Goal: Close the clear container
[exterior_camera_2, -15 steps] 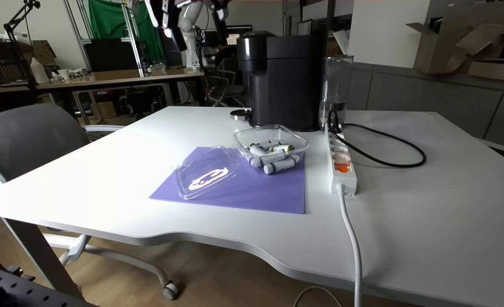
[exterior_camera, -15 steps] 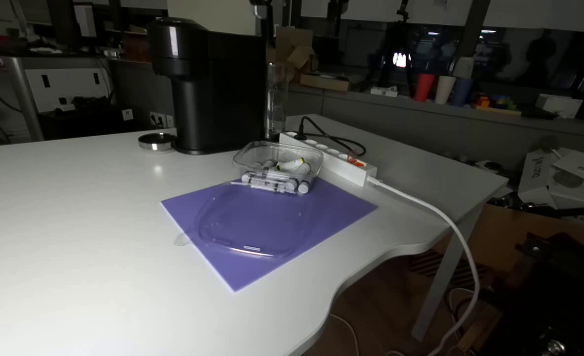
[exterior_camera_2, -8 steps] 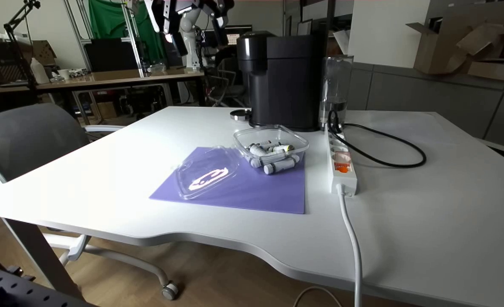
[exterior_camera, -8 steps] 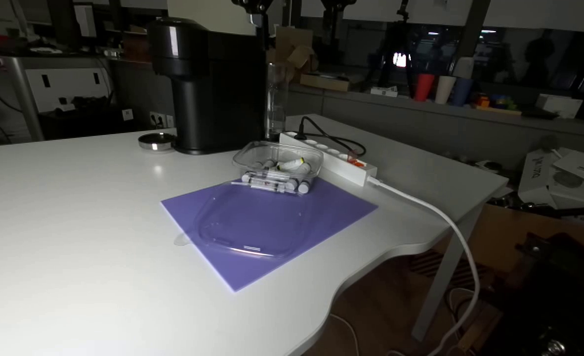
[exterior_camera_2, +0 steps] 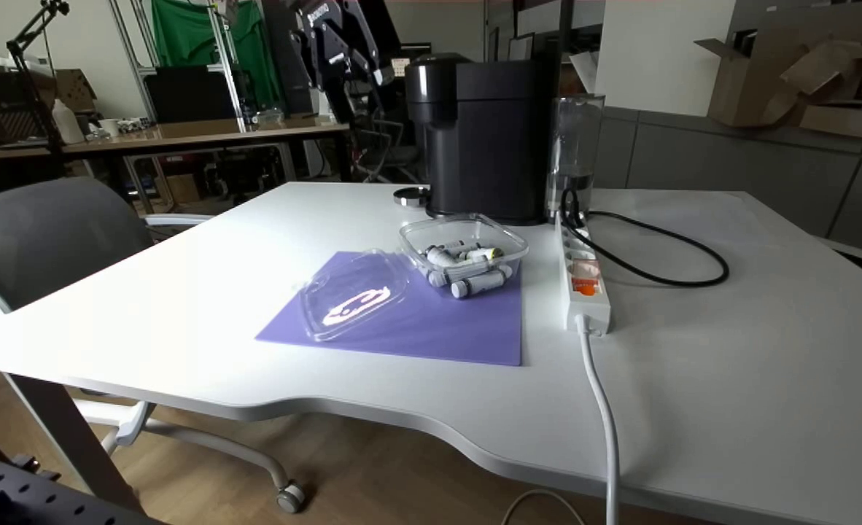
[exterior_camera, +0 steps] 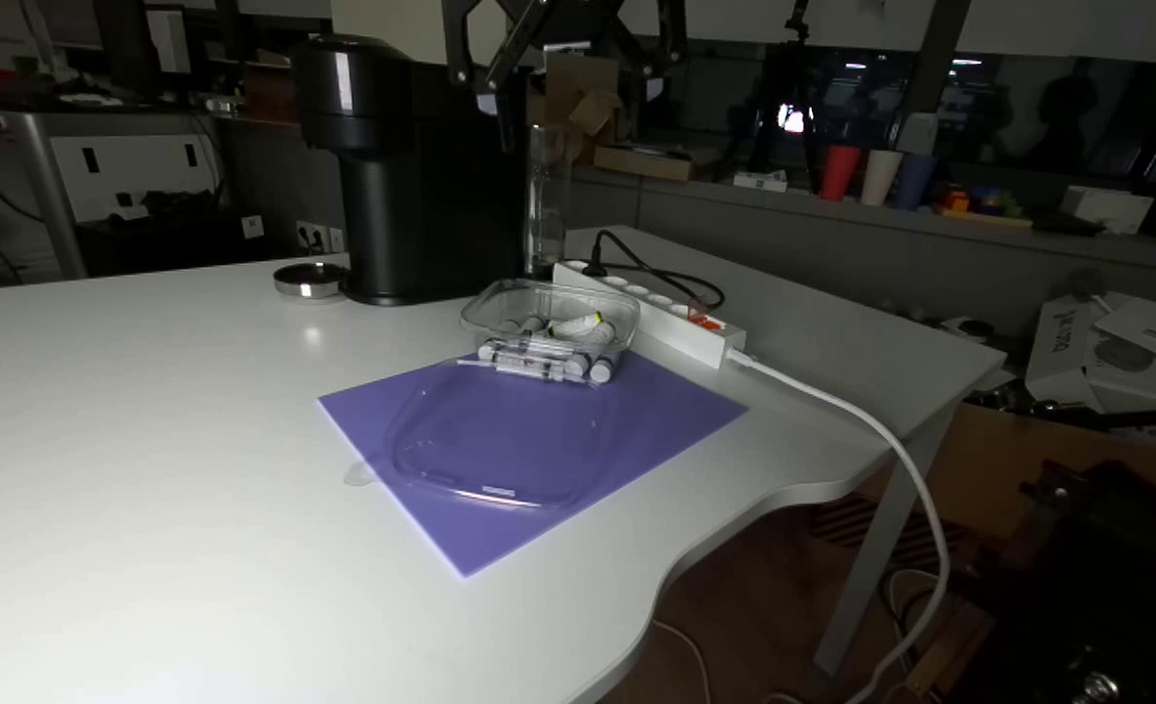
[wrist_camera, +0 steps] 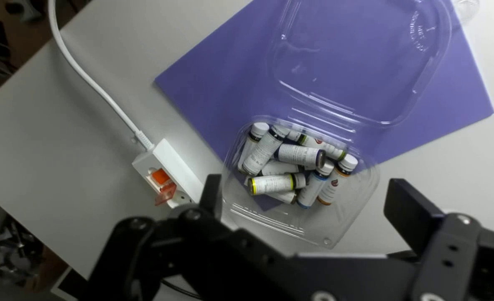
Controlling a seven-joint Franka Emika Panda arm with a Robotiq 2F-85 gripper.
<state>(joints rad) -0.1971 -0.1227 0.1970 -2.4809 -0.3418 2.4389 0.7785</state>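
Note:
The clear container (wrist_camera: 314, 229) is a see-through tub holding several small white-labelled bottles. It stands partly on the purple mat, and it shows in both exterior views (exterior_camera: 549, 296) (exterior_camera_2: 516, 250). Its clear lid (wrist_camera: 355, 67) lies folded out flat on the mat and meets the tub along one side. The lid also shows in both exterior views (exterior_camera: 500, 440) (exterior_camera_2: 358, 295). My gripper (wrist_camera: 307, 194) is open and empty, its fingers either side of the tub in the wrist view. In both exterior views (exterior_camera: 578, 112) (exterior_camera_2: 365, 106) it hangs high above the table, apart from the container.
A white power strip (exterior_camera: 676, 332) with a white cable (wrist_camera: 92, 83) lies beside the tub. The tall black coffee machine (exterior_camera_2: 489, 138) stands behind it, with a clear tank (exterior_camera_2: 575, 146). A small round metal dish (exterior_camera: 310, 281) sits near the machine. The purple mat (exterior_camera_2: 460, 335) lies under the lid.
My gripper has come down further into both exterior views and appears turned. It stays open. The container, lid and bottles have not moved.

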